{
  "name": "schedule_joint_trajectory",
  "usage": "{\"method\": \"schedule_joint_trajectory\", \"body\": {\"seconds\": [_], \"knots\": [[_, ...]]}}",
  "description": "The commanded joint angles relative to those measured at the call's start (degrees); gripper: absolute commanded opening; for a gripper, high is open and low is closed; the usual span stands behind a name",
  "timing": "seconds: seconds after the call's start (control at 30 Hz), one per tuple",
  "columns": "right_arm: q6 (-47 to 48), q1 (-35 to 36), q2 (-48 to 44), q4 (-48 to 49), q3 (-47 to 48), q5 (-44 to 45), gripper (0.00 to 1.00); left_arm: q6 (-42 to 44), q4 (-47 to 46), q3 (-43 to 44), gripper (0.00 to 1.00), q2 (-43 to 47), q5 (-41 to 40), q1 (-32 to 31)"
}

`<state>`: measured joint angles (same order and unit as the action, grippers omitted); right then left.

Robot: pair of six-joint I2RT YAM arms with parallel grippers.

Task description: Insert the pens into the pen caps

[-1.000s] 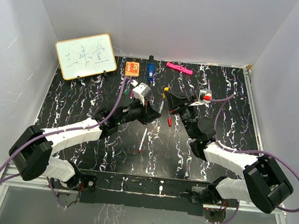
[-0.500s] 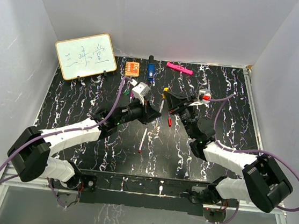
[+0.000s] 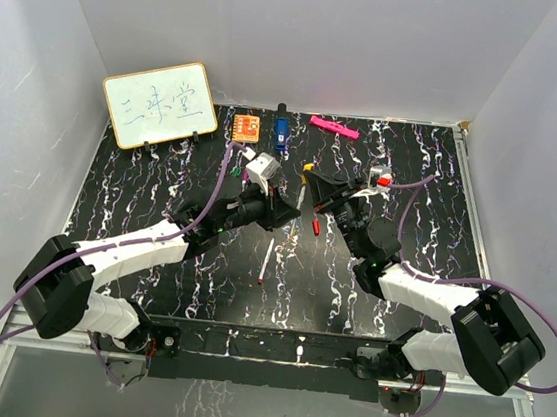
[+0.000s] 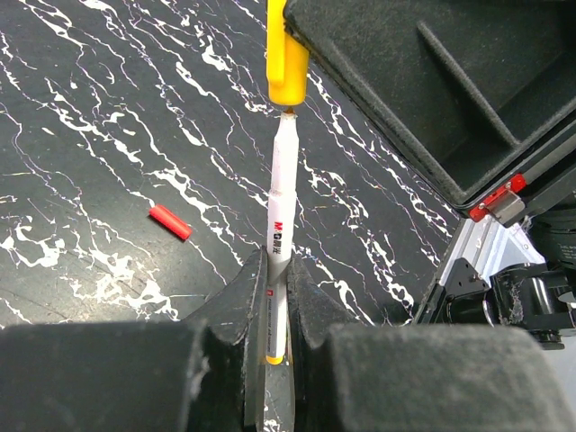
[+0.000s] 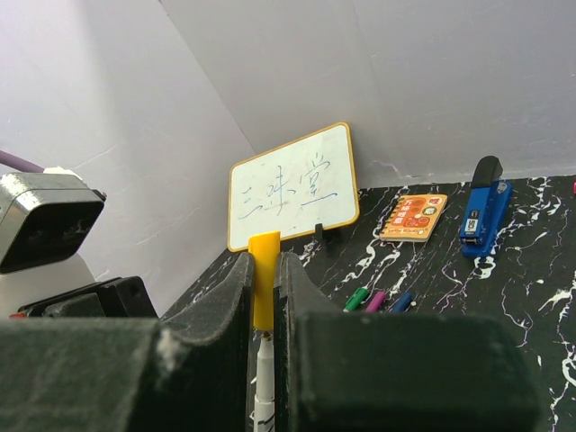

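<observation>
**Left wrist view.** Your left end effector [image 4: 280,274] is closed on a white-barrelled pen [image 4: 280,211], with the barrel pinched between its fingers. The pen's narrow tip meets the open mouth of the yellow cap [image 4: 287,54]. You cannot tell whether the tip is already inside.

**Right wrist view.** Your right end effector [image 5: 263,270] is clamped on that yellow cap, and the pen's tip sits directly beneath it. A green cap [image 5: 357,298], a purple cap [image 5: 377,298] and a blue cap [image 5: 401,301] lie close together on the bench, on the near side of the whiteboard [image 5: 292,184].

**Top view.** Both end effectors meet above the middle of the bench [image 3: 162,170], with pen and cap in line between them. A red cap [image 3: 315,227] lies just near-right of the held pen. A second pen [image 3: 267,260] lies loose on the bench, nearer you.
</observation>
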<state>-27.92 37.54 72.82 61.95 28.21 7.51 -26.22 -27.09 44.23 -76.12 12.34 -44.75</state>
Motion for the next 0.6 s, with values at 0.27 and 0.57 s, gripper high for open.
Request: {"method": "schedule_joint_trajectory", "body": {"seconds": [0.27, 0.57], "knots": [[-0.11, 0.11, -0.87, 2.04, -0.52, -0.87, 0.00, 0.33, -2.48, 1.42, 0.00, 3.14, -1.77, -0.25], [-0.41, 0.15, -0.22, 1.42, -0.78, -2.62, 0.00, 0.29, -3.31, 2.04, 0.00, 2.75, -1.91, -0.25]]}}
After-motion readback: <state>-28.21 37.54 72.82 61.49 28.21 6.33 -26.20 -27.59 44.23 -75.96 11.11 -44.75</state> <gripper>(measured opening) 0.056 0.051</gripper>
